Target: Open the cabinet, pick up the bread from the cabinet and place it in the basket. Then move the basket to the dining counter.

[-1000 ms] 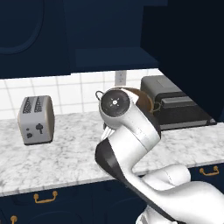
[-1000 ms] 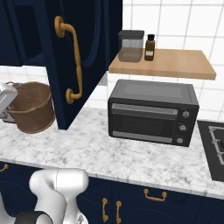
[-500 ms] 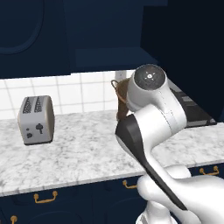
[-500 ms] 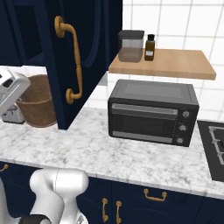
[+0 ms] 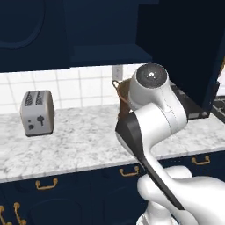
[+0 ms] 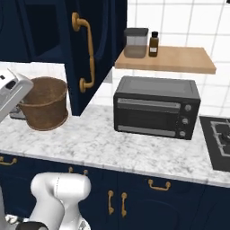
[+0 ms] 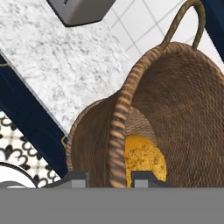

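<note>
The gripper (image 7: 109, 177) straddles the rim of the basket (image 7: 175, 113), one fingertip outside the wall and one inside; whether it is clamped on the rim cannot be told, since the tips are cut off. Inside the basket, against the near wall, lies the bread (image 7: 144, 159), partly hidden by the rim. The basket (image 6: 44, 102) is above the marble worktop (image 6: 103, 143), just left of the open cabinet (image 6: 92, 49) door. Beyond the basket stands the toaster (image 5: 37, 112).
</note>
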{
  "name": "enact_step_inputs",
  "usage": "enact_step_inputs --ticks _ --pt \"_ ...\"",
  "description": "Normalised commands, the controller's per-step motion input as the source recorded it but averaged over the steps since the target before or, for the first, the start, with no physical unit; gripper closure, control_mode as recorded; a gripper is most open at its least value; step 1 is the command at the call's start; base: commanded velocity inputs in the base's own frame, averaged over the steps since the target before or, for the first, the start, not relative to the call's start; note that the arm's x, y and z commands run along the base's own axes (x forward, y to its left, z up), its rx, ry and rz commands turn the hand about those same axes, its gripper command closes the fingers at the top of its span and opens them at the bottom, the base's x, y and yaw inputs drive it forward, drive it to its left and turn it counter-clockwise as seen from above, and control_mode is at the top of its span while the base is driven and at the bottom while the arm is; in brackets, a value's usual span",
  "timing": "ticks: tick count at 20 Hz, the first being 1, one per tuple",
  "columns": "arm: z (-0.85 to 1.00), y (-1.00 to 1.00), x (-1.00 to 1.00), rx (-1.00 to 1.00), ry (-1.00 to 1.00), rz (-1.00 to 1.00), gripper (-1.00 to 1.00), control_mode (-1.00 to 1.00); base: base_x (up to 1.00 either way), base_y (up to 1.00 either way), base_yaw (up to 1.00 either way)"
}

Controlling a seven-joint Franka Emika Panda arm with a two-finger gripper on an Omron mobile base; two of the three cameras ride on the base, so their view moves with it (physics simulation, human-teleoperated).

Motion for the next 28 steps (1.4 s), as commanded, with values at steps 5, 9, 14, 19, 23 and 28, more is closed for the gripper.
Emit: enact_step_inputs --ticks 5,9,14,19,23,28 --pt "0.0 0.0 0.0 0.0 0.0 0.0 1.0 1.0 -1.0 0.0 -0.06" --pt "0.0 0.0 0.0 0.0 0.0 0.0 1.0 1.0 -0.76 0.0 -0.39" --pt "0.0 0.0 0.0 0.0 0.0 0.0 1.0 1.0 -0.36 0.0 -0.65" --pt "0.0 0.0 0.0 0.0 0.0 0.0 1.0 1.0 -0.22 0.0 -0.74" --pt "0.0 0.0 0.0 0.0 0.0 0.0 1.0 1.0 -0.19 0.0 -0.78" --pt "0.0 0.0 0.0 0.0 0.0 0.0 1.0 1.0 -0.27 0.0 -0.83"
